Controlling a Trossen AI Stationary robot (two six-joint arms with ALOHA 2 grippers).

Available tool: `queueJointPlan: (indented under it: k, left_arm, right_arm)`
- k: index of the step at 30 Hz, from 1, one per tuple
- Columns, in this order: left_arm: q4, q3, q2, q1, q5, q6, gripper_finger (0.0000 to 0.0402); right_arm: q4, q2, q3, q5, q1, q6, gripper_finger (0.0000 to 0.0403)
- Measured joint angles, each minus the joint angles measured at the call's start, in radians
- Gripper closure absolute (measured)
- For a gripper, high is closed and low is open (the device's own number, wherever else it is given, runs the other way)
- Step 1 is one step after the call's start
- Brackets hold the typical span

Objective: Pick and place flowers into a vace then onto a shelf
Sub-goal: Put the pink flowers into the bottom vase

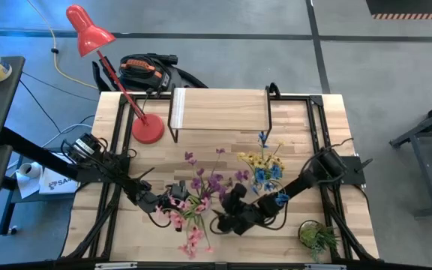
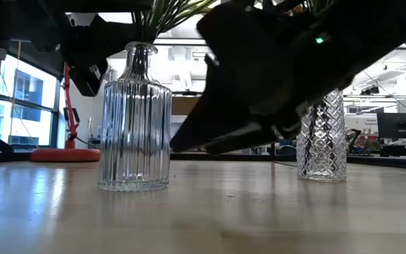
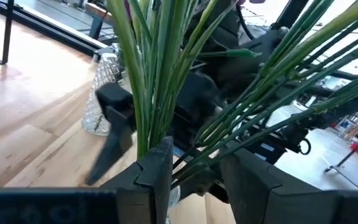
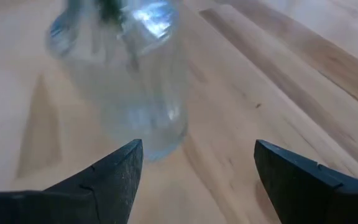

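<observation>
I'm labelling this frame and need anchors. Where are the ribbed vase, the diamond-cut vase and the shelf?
ribbed vase [image 2: 134, 120], low view, middle of its fluted body.
diamond-cut vase [image 2: 323, 144], low view, its patterned body.
shelf [image 1: 220, 109], high view, bare middle of the plank top.

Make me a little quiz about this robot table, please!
1. True or false: the shelf stands on the floor.
2. Pick one: the right gripper is A) open, B) shut.
3. Fill in: the lamp is coloured ____.
Key: 1 false; 2 A; 3 red.
</observation>
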Motion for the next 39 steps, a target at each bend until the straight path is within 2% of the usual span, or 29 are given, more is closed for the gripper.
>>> queueJointPlan:
  k: [10,18,28,39]
  left_arm:
    - [-0.007,0.001,-0.001,0.028,0.04,0.003,0.0236]
    - [-0.006,0.001,-0.001,0.089,0.154,-0.023,0.0236]
    - [-0.009,0.003,-0.001,0.092,0.154,-0.024,0.0236]
    - [0.0,0.003,0.0,0.092,0.147,-0.024,0.0236]
  right_arm:
    - [0.154,-0.001,0.0,-0.011,-0.007,-0.112,0.0104]
    - [0.182,-0.003,0.001,-0.048,-0.012,-0.113,0.0104]
    - [0.23,-0.003,0.001,-0.072,-0.061,-0.168,0.0104]
    - [0.204,-0.006,0.003,-0.098,-0.074,-0.182,0.0112]
